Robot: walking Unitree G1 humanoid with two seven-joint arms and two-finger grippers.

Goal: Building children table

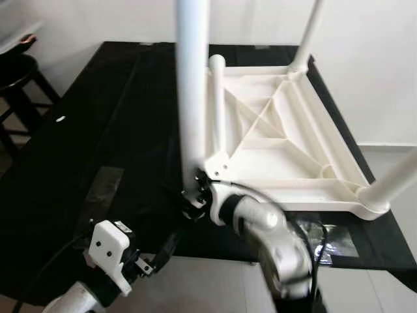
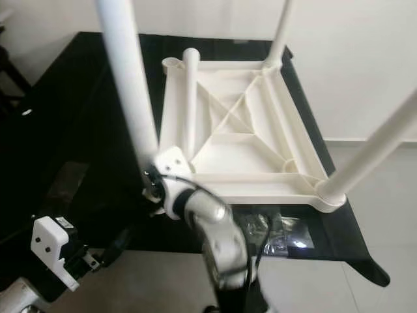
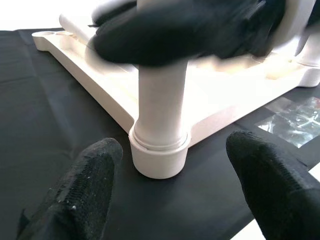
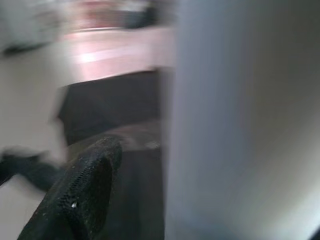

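Observation:
The white plastic tabletop (image 1: 280, 150) lies upside down on a black mat (image 1: 98, 130). Three white legs stand in its corner sockets: near-left (image 1: 193, 85), far-right (image 1: 307, 39) and near-right (image 1: 397, 179). Another loose leg (image 1: 217, 104) lies along the tabletop's left side. My right gripper (image 1: 195, 195) is open at the near-left leg just above its socket (image 3: 160, 155); one of its fingers (image 4: 80, 195) shows beside the blurred leg (image 4: 240, 120). My left gripper (image 1: 163, 251) is low at the mat's front edge, open, with its fingertips (image 3: 85, 195) a short way from that socket.
A dark stool (image 1: 16, 78) stands at the far left beyond the mat. A clear plastic bag (image 1: 332, 238) lies on the mat by the tabletop's near-right corner. Pale floor (image 1: 195, 280) runs along the mat's front edge, and a white wall is behind.

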